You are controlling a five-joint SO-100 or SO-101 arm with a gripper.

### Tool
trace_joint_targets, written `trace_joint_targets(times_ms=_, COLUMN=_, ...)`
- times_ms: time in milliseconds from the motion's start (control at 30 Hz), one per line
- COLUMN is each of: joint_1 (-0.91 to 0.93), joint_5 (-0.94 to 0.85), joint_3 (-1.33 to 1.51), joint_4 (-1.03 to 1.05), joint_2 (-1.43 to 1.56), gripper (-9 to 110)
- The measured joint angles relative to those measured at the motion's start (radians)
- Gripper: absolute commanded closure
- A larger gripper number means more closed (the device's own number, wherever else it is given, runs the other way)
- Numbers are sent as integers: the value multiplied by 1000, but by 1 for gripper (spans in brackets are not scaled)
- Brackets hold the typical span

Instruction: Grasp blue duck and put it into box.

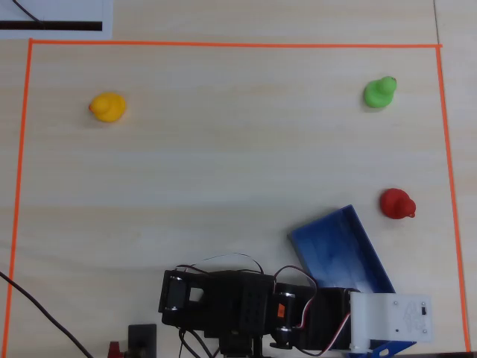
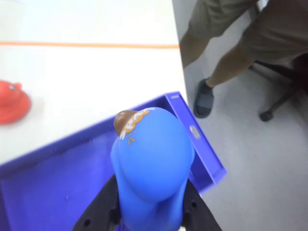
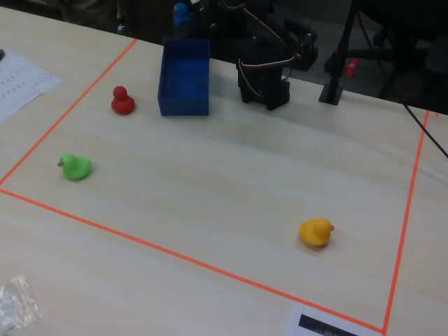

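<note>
Overhead view: the arm is folded back over the near end of the blue box [image 1: 339, 253], its white wrist housing hiding the duck — yellow duck [image 1: 108, 107], green duck [image 1: 380, 92] and red duck [image 1: 396, 203] sit untouched. Wrist view: the gripper [image 2: 150, 211] is clamped on the blue duck [image 2: 153, 161], black jaws snug at its base, hanging above the box's open tray. Fixed view: the blue duck shows as a small blob above the box's far end. Best to centre it clear of the rim — then let go low.
</note>
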Motion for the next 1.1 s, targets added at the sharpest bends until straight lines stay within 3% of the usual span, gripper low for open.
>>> trace_joint_targets(times_ms=267, joint_1=-35, joint_5=-86, joint_3=0, joint_4=256, joint_2=60, gripper=101)
trace_joint_targets(times_ms=400, joint_1=-78, joint_5=-98, joint_3=18, joint_4=273, joint_2=67, gripper=101)
trace_joint_targets(times_ms=833, joint_1=-161, joint_5=-81, joint_3=262, joint_4=-61, joint_2=-58, gripper=101)
trace_joint_targets(times_ms=1100, joint_1=-143, joint_5=-130, joint_3=262, joint_4=-98, joint_2=-152, gripper=100)
